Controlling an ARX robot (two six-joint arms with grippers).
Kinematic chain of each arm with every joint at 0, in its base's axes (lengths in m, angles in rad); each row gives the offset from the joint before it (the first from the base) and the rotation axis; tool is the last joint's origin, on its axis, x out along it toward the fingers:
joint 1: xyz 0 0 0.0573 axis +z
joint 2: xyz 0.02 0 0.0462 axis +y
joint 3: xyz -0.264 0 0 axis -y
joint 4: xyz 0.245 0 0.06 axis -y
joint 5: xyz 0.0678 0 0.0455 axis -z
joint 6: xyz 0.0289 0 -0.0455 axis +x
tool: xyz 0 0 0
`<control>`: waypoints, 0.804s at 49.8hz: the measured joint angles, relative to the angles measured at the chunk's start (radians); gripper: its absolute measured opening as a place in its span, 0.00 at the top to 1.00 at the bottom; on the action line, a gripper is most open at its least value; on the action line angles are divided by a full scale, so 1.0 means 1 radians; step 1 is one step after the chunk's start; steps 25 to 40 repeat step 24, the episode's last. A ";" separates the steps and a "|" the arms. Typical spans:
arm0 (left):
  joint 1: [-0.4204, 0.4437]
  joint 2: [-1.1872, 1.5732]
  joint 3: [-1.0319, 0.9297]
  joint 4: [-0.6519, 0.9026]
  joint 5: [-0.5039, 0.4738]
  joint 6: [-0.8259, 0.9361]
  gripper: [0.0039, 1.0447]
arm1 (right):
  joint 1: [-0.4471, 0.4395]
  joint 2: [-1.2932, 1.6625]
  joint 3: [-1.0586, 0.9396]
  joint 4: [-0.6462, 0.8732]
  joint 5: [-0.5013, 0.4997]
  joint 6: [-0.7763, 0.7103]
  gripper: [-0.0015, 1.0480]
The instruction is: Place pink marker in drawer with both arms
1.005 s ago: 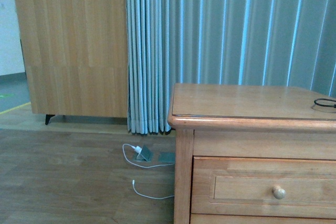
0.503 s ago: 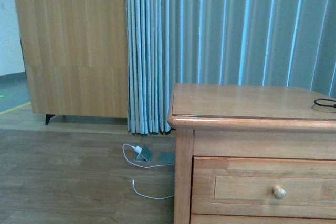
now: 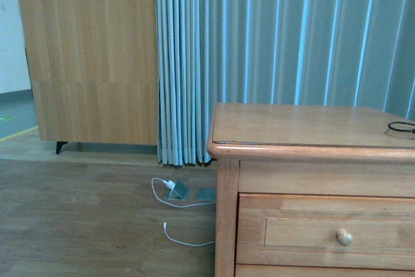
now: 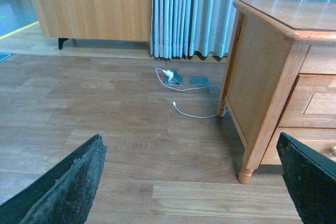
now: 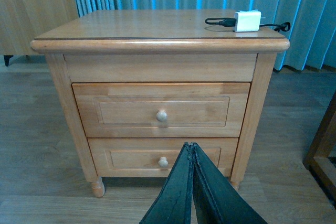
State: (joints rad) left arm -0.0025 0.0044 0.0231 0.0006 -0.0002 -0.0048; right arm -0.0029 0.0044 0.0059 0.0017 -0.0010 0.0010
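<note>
The pink marker shows in none of the views, so where it lies cannot be told. The upper drawer [image 5: 161,110] of the wooden nightstand [image 5: 157,30] is fully closed, and so is the lower drawer [image 5: 163,159] beneath it; their contents are hidden.

The step in hand looks like opening the upper drawer. To do it well, one arm should come squarely at the small round knob [image 5: 162,115], close around it and pull straight out, level with the drawer front, so it does not bind.

The right gripper [image 5: 192,148] hangs near the nightstand's front with its fingers pressed together on nothing. The left gripper [image 4: 194,182] is spread wide over the wooden floor [image 4: 105,108], left of the nightstand.

On top, at the far right, lies a white charger [image 5: 248,20] with a black cable [image 5: 218,22].
</note>
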 joint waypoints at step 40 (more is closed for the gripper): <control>0.000 0.000 0.000 0.000 0.000 0.000 0.06 | 0.000 0.000 0.000 0.000 0.000 -0.001 0.16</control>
